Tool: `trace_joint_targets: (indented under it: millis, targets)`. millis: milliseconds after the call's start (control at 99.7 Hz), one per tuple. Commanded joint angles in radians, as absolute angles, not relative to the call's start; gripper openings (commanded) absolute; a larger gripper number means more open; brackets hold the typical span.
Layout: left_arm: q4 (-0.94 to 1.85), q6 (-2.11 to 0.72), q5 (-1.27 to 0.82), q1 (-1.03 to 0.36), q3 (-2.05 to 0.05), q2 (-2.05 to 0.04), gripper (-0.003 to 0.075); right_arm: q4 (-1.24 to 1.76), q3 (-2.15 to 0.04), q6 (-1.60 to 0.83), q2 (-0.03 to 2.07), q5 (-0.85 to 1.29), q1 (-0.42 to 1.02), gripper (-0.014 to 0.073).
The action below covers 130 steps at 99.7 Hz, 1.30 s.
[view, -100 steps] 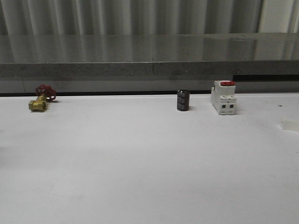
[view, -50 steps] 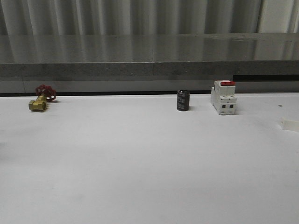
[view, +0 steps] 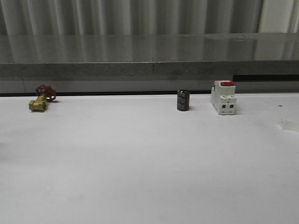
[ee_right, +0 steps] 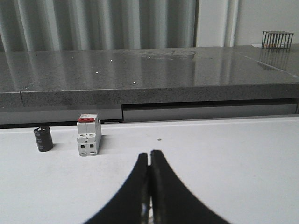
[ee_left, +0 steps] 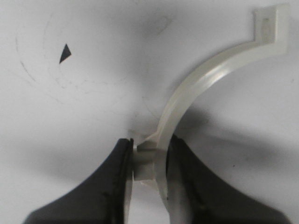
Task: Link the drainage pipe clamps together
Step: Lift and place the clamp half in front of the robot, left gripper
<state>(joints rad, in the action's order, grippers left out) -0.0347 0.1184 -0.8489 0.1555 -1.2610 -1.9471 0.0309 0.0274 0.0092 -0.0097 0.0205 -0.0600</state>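
With the left gripper (ee_left: 148, 161) clenched on one drainage pipe clamp (ee_left: 205, 81) by its side tab, just over the white bench (ee_left: 70, 102), pickup looks done. Right gripper (ee_right: 149, 175) closed, empty. Next: locate and grasp the mating half.

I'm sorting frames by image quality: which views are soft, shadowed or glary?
Left wrist view: close and soft, the clamp half casts blurred shadows. Front view: bright, clear. Right wrist view: sharpest, with reflections on the grey ledge.
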Motion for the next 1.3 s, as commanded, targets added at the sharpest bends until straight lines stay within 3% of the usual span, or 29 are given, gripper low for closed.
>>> trace_joint_targets:
  millis: [0, 271, 622, 1074, 1164, 1295]
  targets:
    - [-0.015, 0.081, -0.852, 0.142, -1.297, -1.893, -0.0021, 0.030, 0.011, 0.000, -0.030, -0.056, -0.060, -0.0067]
    - [0.000, 0.052, -0.875, -0.023, -1.358, -1.869, -0.0021, 0.030, 0.011, 0.000, -0.030, -0.056, -0.060, -0.0067]
    - [0.030, 0.257, -0.864, -0.248, -1.446, -1.909, -0.0021, 0.030, 0.011, 0.000, -0.030, -0.056, -0.060, -0.0067]
    - [0.132, 0.291, -0.819, -0.392, -1.454, -2.000, -0.0015, 0.030, 0.011, 0.000, -0.030, -0.056, -0.060, -0.0067]
    - [0.135, 0.291, -0.819, -0.392, -1.454, -2.000, 0.0062, 0.030, 0.011, 0.000, -0.030, -0.056, -0.060, -0.0067]
    - [0.135, 0.291, -0.819, -0.392, -1.454, -2.000, 0.0312, 0.030, 0.011, 0.000, -0.030, -0.056, -0.060, -0.0067]
